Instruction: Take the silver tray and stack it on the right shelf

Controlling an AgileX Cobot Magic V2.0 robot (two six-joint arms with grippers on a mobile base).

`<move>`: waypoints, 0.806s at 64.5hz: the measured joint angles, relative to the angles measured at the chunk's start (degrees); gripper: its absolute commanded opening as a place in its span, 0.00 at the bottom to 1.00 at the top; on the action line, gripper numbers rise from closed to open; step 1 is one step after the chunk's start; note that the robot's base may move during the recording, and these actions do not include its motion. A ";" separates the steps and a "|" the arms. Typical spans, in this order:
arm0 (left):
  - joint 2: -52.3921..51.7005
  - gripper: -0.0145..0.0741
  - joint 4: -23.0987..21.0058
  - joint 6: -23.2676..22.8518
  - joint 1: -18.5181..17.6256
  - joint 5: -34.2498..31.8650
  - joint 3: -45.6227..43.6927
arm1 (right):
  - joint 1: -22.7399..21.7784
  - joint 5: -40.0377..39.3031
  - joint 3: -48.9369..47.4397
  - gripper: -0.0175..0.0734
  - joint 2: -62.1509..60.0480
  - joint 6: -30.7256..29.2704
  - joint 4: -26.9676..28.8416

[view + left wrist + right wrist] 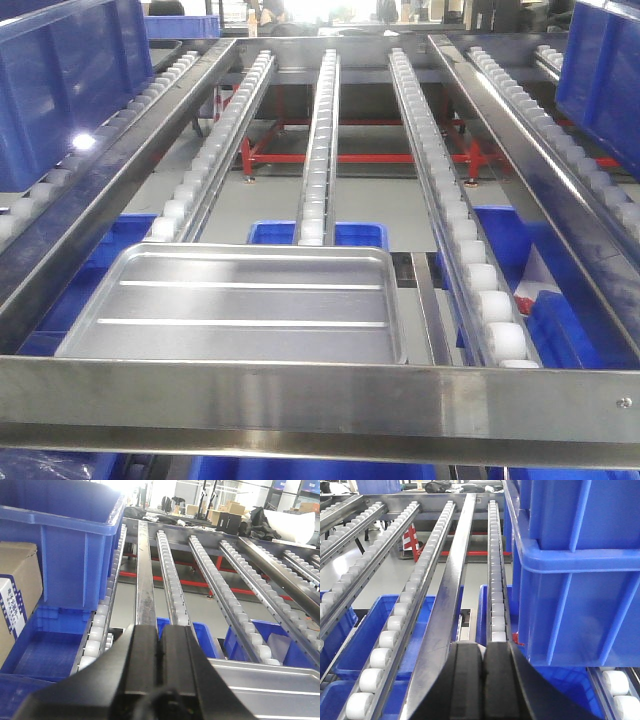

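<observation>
The silver tray (240,300) lies flat on the roller rails on the left side of the shelf, just behind the shelf's wide steel front bar (320,395). It is shiny, with two long ridges on its bottom. In the left wrist view the tray (270,685) shows at the lower right, beside and below my left gripper (160,630), which is shut on nothing. My right gripper (484,647) is also shut and empty; it hovers over a steel rail next to a roller track, and the tray is out of that view. Neither gripper appears in the front view.
Large blue bins stand on the rack at the far left (60,80) and far right (605,70); one (575,570) is close to the right of my right gripper. A cardboard box (15,590) sits left of the left bin (65,535). More blue bins (318,233) lie below the rails.
</observation>
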 measured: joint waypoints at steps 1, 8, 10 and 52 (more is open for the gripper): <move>0.00 0.06 0.00 0.00 0.00 0.00 0.00 | 0.00 0.00 0.00 0.25 0.00 0.00 0.00; 0.00 0.06 0.00 0.00 0.00 0.00 0.00 | 0.00 0.00 0.00 0.25 0.00 0.00 0.00; 0.00 0.06 0.00 0.00 0.00 0.00 0.00 | 0.00 0.00 0.00 0.25 0.00 0.00 0.00; 0.00 0.06 0.00 0.00 0.00 -0.85 0.00 | 0.00 -1.92 0.00 0.25 0.00 0.00 0.00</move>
